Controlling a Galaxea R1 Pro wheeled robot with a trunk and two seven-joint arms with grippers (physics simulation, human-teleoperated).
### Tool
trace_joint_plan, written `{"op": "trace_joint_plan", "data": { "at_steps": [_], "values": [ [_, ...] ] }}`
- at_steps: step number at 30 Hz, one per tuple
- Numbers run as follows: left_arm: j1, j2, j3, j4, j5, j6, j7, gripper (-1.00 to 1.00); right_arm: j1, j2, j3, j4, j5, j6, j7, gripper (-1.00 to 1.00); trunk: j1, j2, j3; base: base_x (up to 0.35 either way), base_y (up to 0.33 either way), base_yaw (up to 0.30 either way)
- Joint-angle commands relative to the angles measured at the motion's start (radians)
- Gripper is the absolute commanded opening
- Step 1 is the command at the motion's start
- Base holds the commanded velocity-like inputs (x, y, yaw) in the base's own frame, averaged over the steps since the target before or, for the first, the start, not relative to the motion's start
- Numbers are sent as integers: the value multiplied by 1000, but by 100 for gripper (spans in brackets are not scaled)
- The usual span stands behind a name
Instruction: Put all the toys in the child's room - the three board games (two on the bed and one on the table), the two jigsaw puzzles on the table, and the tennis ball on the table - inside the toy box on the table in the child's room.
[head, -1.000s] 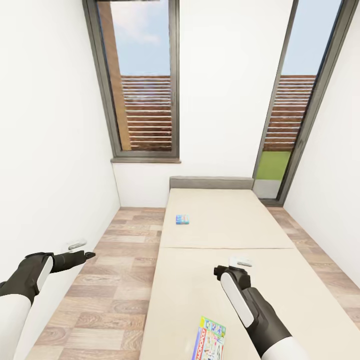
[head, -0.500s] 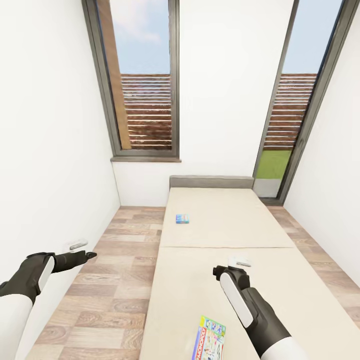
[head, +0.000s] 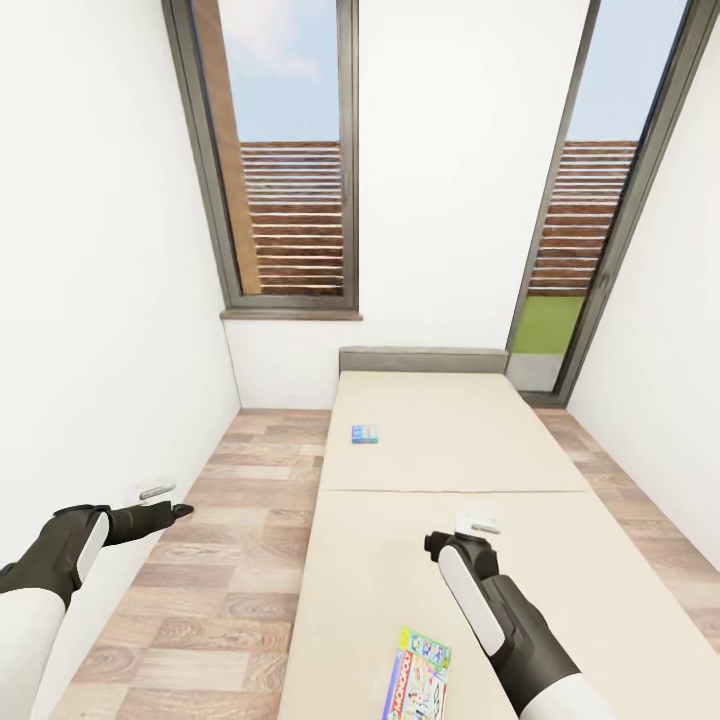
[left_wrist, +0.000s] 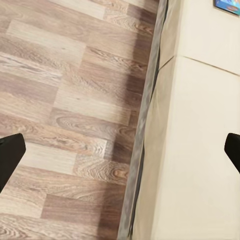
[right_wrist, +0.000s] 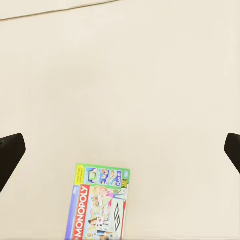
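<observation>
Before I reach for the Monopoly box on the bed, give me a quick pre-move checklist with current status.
1. Monopoly box in sight: ok, lying flat on the near half of the bed, also seen by the right wrist camera.
2. Right gripper open and empty: ok, fingers spread wide in its wrist view, nothing between them.
3. Right gripper over the box: not ok, it hangs over bare mattress farther up the bed than the box.
4. Left gripper out of the way: ok, open, over the floor beside the bed.
5. Small blue board game located: ok, on the far mattress half.
6. Toy box location: cannot tell.
</observation>
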Motion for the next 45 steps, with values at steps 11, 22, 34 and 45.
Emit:
{"op": "trace_joint_plan", "data": {
  "at_steps": [11, 22, 34, 45],
  "values": [
    [-1, -26, -1, -1, -2, 7, -4, 100, -3, 1, -3, 6, -18, 7, -7, 100, 1, -2, -19, 0, 0, 0],
    [-1, -35, -75, -1, -3, -28, -3, 100, -5, 1, -6, 12, -20, 10, -7, 100, 1, -2, -28, 0, 0, 0],
    [-1, -35, -79, -1, -1, -35, -10, 100, -4, 1, -2, 6, -17, 9, -7, 100, 1, -2, -28, 0, 0, 0],
    [-1, -36, -80, -1, 1, -34, -11, 100, -5, 2, -13, 6, -23, 15, -11, 100, 1, -2, -28, 0, 0, 0]
  ]
}}
